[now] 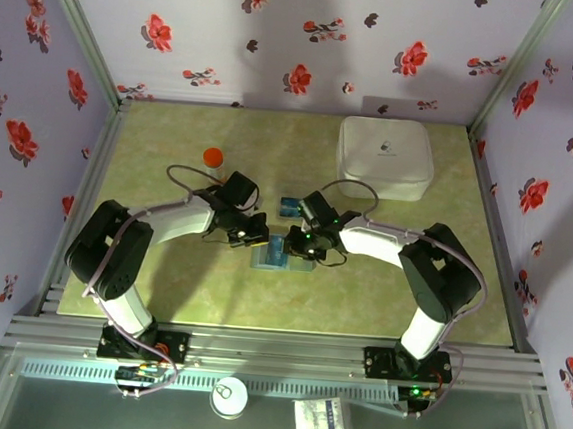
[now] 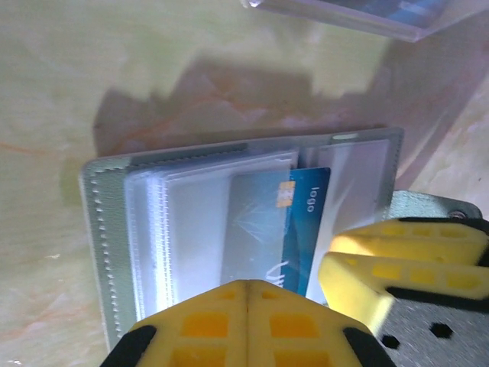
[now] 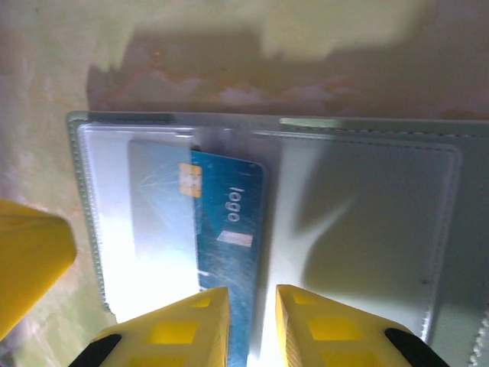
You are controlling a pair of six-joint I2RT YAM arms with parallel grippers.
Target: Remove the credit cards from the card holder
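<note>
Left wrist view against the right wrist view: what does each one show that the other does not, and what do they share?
Left wrist: a stack of clear sleeves, a clear plastic piece beyond the card holder, the left gripper shut. Right wrist: the holder's whole right pocket, the right gripper slightly open. Both: the blue card, partly out of its sleeve.

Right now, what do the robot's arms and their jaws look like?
Both the left arm and the right arm have black joints with white sections between, and thin grey cables looping alongside. The jaws are bright yellow blocks with square recesses, on black mounts.
</note>
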